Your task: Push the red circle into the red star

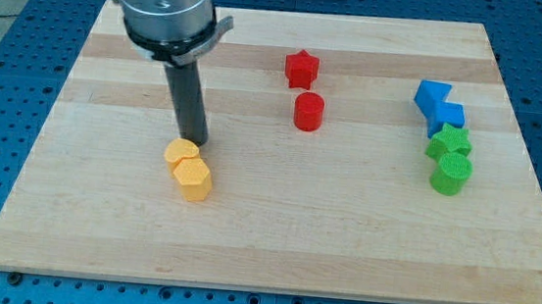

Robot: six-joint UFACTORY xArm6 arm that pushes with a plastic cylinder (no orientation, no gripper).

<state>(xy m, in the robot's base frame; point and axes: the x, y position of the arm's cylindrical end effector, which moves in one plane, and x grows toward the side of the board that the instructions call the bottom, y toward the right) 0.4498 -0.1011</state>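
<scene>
Looking across the single camera view, my tip [194,142] rests at the left-centre of the worktop [273,241], just behind the yellow blocks [188,168]. No pincer exists on this rod, so nothing can be told of one spreading or pinching. The red circle [308,111] sits upper centre, well right of my tip, just below the red star [301,69]; I judge the push must run upward, from beneath the circle.

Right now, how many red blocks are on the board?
2. The red star sits near the view's top centre; the red circle lies just below it, with a small gap between them. None appear hidden. My tip is left, beside the yellow blocks.
</scene>
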